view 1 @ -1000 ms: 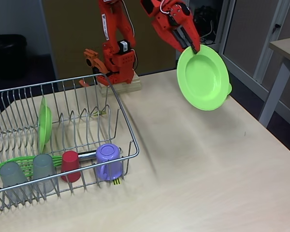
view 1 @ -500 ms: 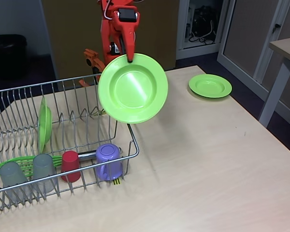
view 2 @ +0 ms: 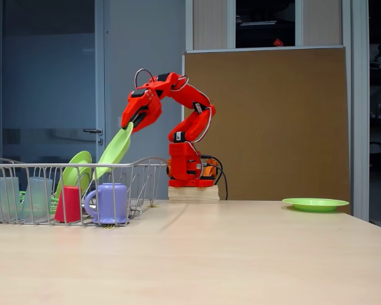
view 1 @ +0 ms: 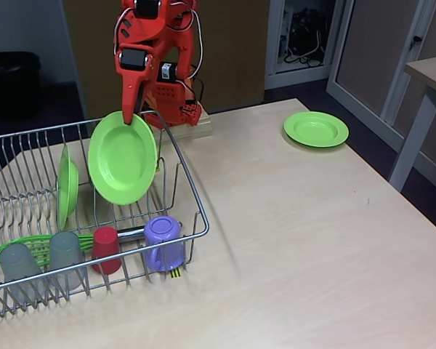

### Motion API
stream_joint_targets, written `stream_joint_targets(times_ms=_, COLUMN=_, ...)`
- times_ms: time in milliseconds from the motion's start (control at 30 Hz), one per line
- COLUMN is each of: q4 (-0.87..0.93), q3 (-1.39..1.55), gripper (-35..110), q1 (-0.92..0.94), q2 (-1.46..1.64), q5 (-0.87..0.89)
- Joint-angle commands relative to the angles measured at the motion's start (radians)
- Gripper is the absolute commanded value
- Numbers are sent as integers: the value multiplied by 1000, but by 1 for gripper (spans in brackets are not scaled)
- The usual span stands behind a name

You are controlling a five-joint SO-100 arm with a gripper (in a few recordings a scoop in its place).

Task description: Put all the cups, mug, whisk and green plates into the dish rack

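My red arm's gripper (view 1: 133,115) (view 2: 128,128) is shut on the top rim of a lime-green plate (view 1: 123,166) (view 2: 113,152), which hangs tilted over the middle of the wire dish rack (view 1: 192,190) (view 2: 146,161). Another green plate (view 1: 67,186) (view 2: 76,170) stands upright in the rack to its left. A third green plate (view 1: 316,129) (view 2: 315,204) lies flat on the table at the far right. Along the rack's front sit two grey tumblers (view 1: 18,270) (view 1: 65,258), the red cup (view 1: 106,249) (view 2: 68,204), the purple mug (view 1: 163,243) (view 2: 108,203) and the green whisk (view 1: 29,246).
The arm's base (view 1: 176,109) (view 2: 186,170) stands on a wooden block behind the rack. The pale table (view 1: 298,240) stretches wide to the right of the rack. Another table's leg (view 1: 414,138) stands off to the right.
The arm has swung left from the table's right side, carrying the green plate through the air to a spot over the rack and lowering it. The plate on the table stayed put.
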Motion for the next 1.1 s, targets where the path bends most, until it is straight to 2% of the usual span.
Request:
stream_joint_targets(times_ms=0, q4=-25, q3=0, gripper=0, q1=49, q2=-14, q5=-44)
stream_joint_targets(times_ms=1067, q4=-146, q3=-81, gripper=0, q1=321, q2=-272, q5=-160)
